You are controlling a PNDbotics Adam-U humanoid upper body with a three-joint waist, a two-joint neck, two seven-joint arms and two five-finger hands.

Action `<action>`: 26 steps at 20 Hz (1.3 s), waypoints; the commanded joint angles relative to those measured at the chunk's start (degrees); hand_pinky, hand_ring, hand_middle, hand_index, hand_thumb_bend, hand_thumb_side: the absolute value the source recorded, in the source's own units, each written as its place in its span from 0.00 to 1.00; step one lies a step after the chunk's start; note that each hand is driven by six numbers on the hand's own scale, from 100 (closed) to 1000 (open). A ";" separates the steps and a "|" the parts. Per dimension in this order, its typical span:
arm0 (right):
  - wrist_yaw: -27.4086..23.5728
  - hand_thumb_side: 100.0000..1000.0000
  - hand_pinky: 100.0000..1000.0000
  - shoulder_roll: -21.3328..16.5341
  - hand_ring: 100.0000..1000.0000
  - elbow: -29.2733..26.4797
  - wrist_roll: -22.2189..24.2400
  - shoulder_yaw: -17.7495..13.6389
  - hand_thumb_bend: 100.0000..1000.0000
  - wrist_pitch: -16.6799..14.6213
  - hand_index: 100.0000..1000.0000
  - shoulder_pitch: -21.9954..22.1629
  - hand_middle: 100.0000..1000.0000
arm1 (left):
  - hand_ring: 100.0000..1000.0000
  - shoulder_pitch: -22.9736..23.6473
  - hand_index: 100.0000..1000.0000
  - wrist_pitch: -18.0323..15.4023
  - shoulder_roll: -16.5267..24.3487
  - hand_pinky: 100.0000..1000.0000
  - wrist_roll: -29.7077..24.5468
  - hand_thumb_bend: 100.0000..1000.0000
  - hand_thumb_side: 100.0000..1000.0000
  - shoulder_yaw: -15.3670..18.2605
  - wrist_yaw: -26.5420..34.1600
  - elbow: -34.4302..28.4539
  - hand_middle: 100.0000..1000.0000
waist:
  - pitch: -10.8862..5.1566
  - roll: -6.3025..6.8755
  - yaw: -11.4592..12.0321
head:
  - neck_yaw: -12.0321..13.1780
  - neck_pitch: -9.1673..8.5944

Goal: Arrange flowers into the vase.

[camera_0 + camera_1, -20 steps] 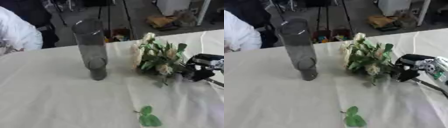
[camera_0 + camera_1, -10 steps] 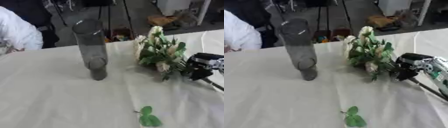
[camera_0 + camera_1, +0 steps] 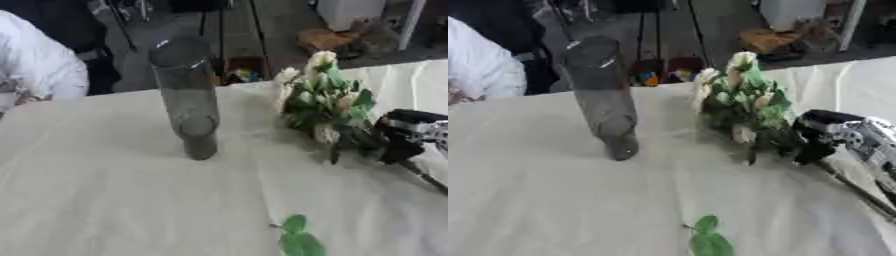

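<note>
Gripping the flowers (image 3: 325,97) by their stems, your right hand (image 3: 404,137) tilts them beside the upright vase (image 3: 187,97); no readable writing shows anywhere

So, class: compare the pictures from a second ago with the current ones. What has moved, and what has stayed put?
The right hand has shifted the bunch of flowers only slightly, so its blooms lean low over the cloth much as they did a second ago; the hand stays closed on the stems. The tall glass vase has not moved and holds no flowers, and the loose green leaves lie where they were on the cloth.
</note>
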 commanded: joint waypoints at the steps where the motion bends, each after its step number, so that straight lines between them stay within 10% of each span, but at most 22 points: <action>1: -0.86 0.31 0.00 -1.14 0.00 -1.21 -3.66 -0.11 0.00 -1.37 0.00 -0.39 0.00 | 0.95 -0.72 0.97 0.23 0.90 0.81 0.17 0.00 1.00 0.41 0.19 -0.74 0.90 | -0.90 -0.31 0.08 | 0.85 0.64; 11: -2.87 0.24 0.00 -2.89 0.00 -7.37 -9.19 -1.14 0.00 -0.35 0.00 -0.12 0.00 | 0.94 -0.27 0.97 0.47 0.94 0.81 0.69 0.00 1.00 0.59 0.04 -0.74 0.89 | -1.26 -0.42 -0.02 | 4.73 0.69; 12: -3.25 0.36 0.00 -3.07 0.00 -8.20 -9.31 -1.35 0.00 0.00 0.00 -0.16 0.00 | 0.94 -0.25 0.97 0.49 0.95 0.81 0.71 0.00 1.00 0.59 0.03 -0.74 0.89 | -1.31 -0.45 -0.03 | 4.77 0.60; 13: -3.71 0.25 0.00 -3.24 0.00 -9.07 -9.53 -1.57 0.00 0.50 0.00 -0.20 0.00 | 0.94 -0.23 0.97 0.50 0.97 0.81 0.72 0.00 1.00 0.58 0.01 -0.74 0.89 | -1.37 -0.47 -0.04 | 4.79 0.45; 26: -10.63 0.24 0.00 -3.61 0.00 -18.97 -15.17 -4.34 0.00 12.22 0.00 -1.99 0.00 | 0.94 0.01 0.97 0.88 1.00 0.80 0.56 0.00 1.00 0.43 0.07 -0.74 0.89 | -1.68 -0.46 -0.25 | 3.90 -0.86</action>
